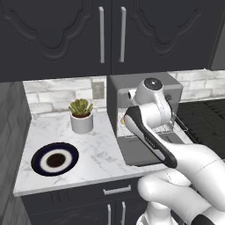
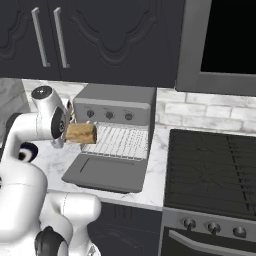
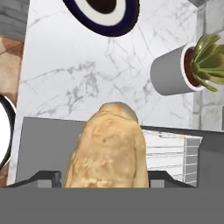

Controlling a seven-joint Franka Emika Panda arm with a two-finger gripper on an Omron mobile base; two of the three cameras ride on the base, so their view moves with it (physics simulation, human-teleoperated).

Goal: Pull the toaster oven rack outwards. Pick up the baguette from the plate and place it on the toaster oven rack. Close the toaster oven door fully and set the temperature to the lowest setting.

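My gripper [image 3: 107, 178] is shut on the baguette [image 2: 81, 133], a golden-tan piece held level above the left end of the toaster oven rack [image 2: 120, 141]. The rack is pulled out over the toaster oven door [image 2: 107, 172], which lies open and flat. Behind them stands the grey toaster oven [image 2: 117, 97] with its three knobs [image 2: 109, 115]. In the hand view the baguette [image 3: 109, 148] covers the middle, with the door [image 3: 43, 140] and the rack [image 3: 170, 155] beneath it. The navy plate [image 1: 55, 159] lies bare on the counter to the left; my arm hides most of the oven's front in the left base view.
A potted succulent [image 1: 81, 115] stands between the plate and the oven, near the wall. A dark stove [image 2: 210, 170] adjoins the oven on the right, under a microwave [image 2: 230, 40]. Dark cabinets hang overhead. The marble counter [image 1: 101, 149] ends close in front of the door.
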